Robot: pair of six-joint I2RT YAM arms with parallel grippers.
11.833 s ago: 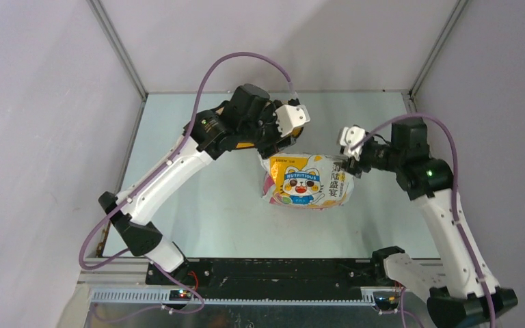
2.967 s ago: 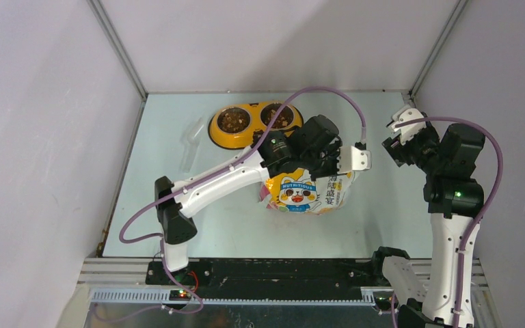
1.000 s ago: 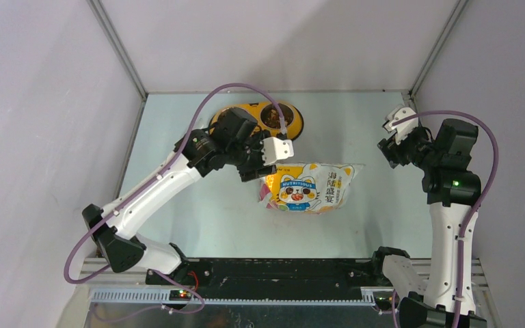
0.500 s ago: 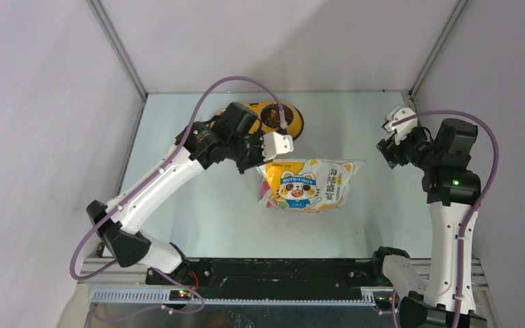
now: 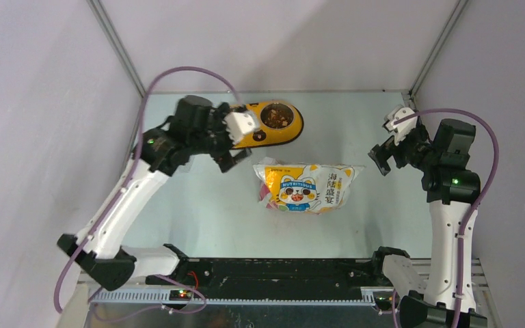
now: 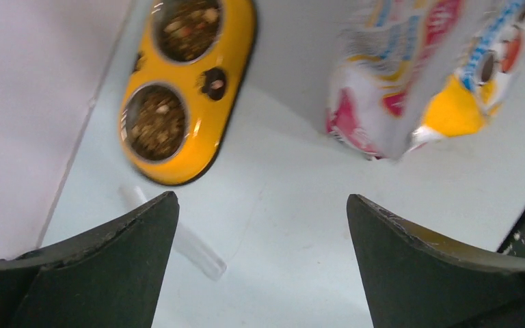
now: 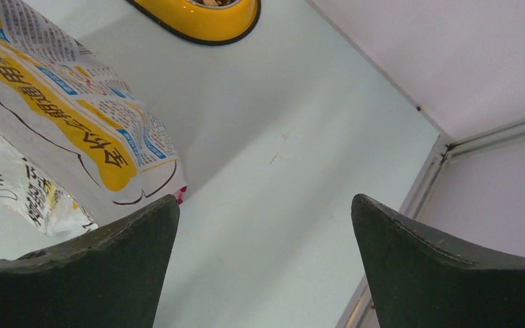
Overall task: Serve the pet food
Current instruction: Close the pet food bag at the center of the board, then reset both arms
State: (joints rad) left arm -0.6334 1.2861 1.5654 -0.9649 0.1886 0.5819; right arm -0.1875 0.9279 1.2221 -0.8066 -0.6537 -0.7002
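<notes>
Left gripper (image 6: 261, 201) jaws apart, empty; kibble (image 6: 156, 123) in yellow bowl (image 6: 236, 58) ahead-left, bag (image 6: 383, 89) ahead-right. Right gripper (image 7: 265, 201) jaws apart, bag at its left.

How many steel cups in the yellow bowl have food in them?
2. One cup lies at the yellow bowl's end nearest the clear scoop, the other at its opposite end; both hold kibble.

The left gripper (image 6: 260, 199) is tilted downward, its two dark fingers spread wide with nothing between them. The right gripper (image 7: 265, 199) is equally wide and empty, its arm folded behind it.
</notes>
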